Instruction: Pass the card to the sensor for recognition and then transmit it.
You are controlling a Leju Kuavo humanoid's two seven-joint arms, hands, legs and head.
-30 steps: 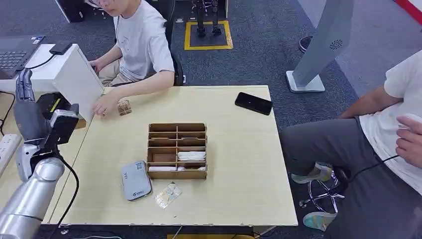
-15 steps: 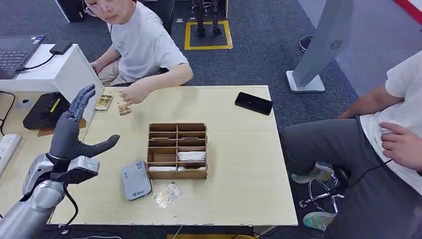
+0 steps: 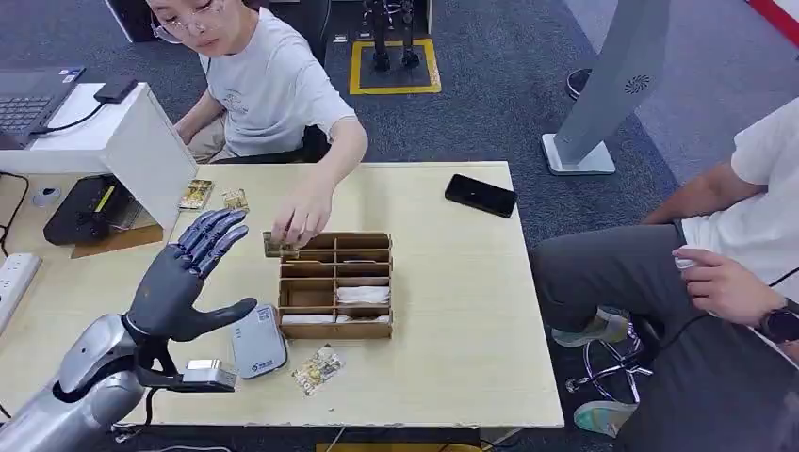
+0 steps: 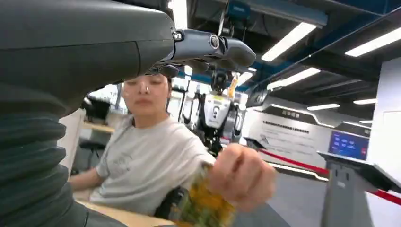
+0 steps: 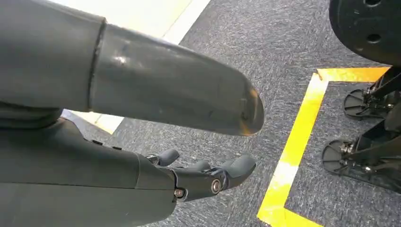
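Fingers (image 3: 209,240) fanned wide and thumb held apart, your left hand (image 3: 184,281) hangs empty above the pale wooden table (image 3: 452,311), palm turned toward the slotted wooden organizer (image 3: 335,284). The card (image 3: 274,248) is pinched in a seated person's hand (image 3: 301,221) at the organizer's far left corner, just beyond your fingertips and not touching them (your left wrist view shows the same card (image 4: 204,205) blurred, yellow-green, close to the camera). The grey sensor (image 3: 256,341) lies flat on the table beside your thumb, with a clear-wrapped card (image 3: 317,367) just next to it. Two more cards (image 3: 213,197) rest near the white box (image 3: 132,141) at the far left edge. Your right hand (image 5: 203,177) hangs over grey carpet, fingers loosely extended around nothing.
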